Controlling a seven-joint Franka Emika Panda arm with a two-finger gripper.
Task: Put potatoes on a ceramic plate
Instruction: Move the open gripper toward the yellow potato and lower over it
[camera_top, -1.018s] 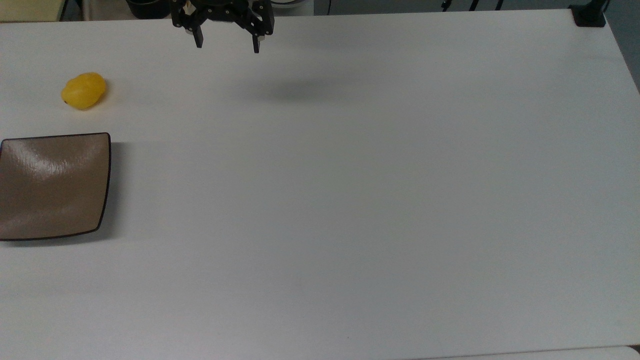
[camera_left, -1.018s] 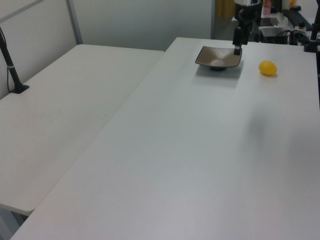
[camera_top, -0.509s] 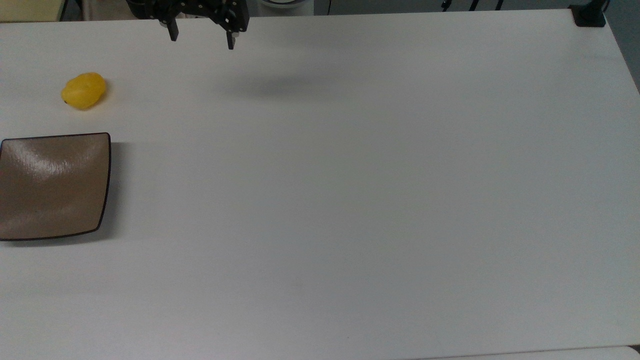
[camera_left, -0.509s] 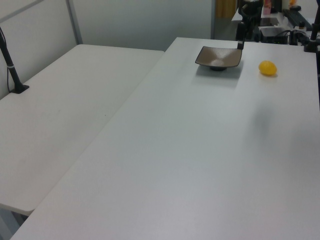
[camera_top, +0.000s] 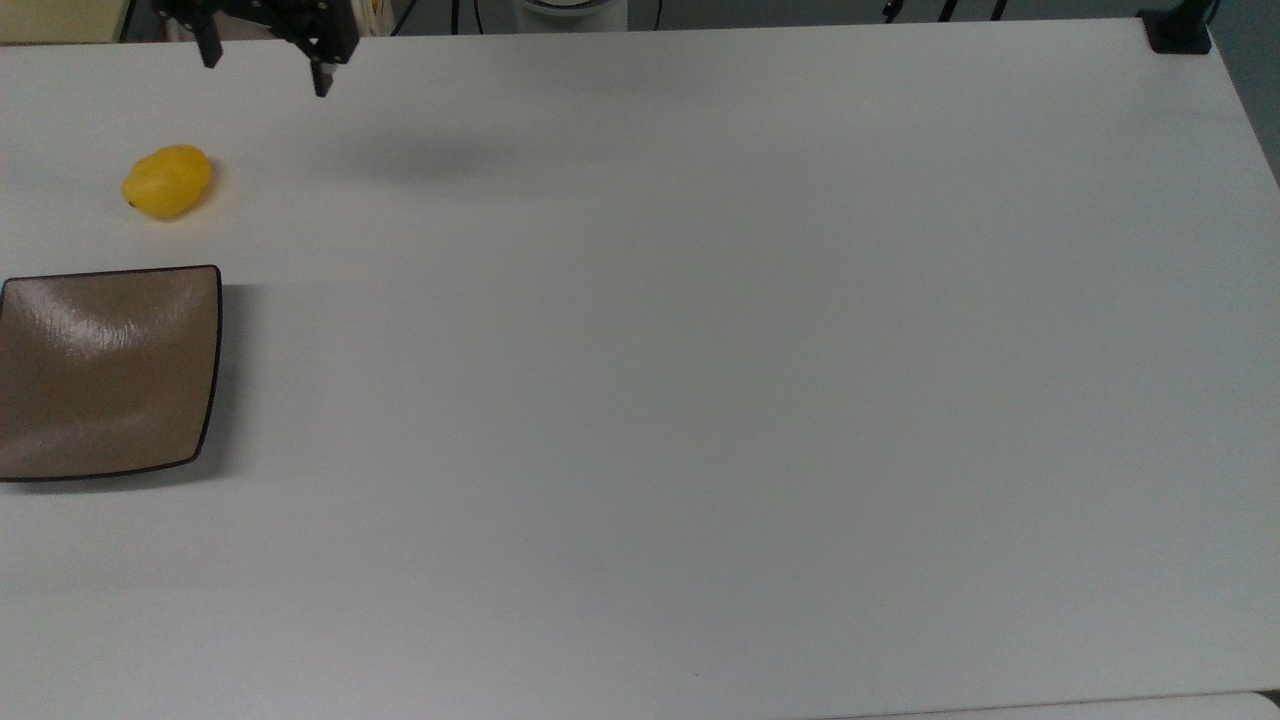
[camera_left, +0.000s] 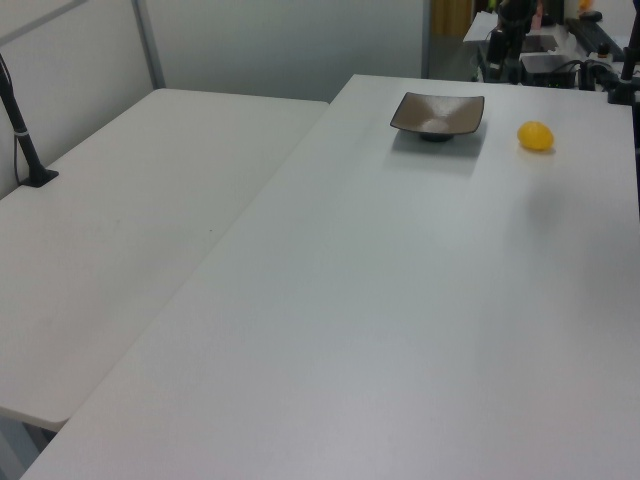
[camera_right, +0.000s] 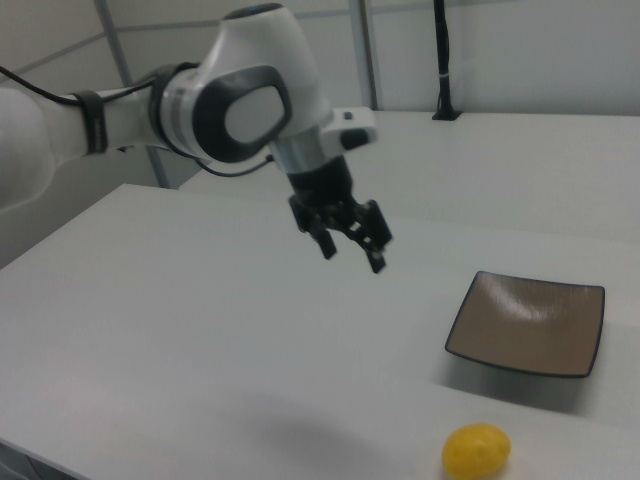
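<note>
The pincer (camera_top: 265, 72) was held open and empty above the counter (camera_top: 700, 400), near its far edge in the top view. The potato (camera_top: 167, 181) lay on the counter, just beside the plate (camera_top: 105, 372) but apart from it. In the right view, the pincer (camera_right: 351, 250) hung well above both, with the potato (camera_right: 477, 451) nearest the camera.

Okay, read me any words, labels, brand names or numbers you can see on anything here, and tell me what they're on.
There is no readable text.
Potato: plain yellow, no label.
Ceramic plate: glossy brown, no marking.
Robot arm and its tool: no legible lettering.
Table: bare white, unmarked.
Clutter beyond the table's far edge in the left view: too small to read.
</note>
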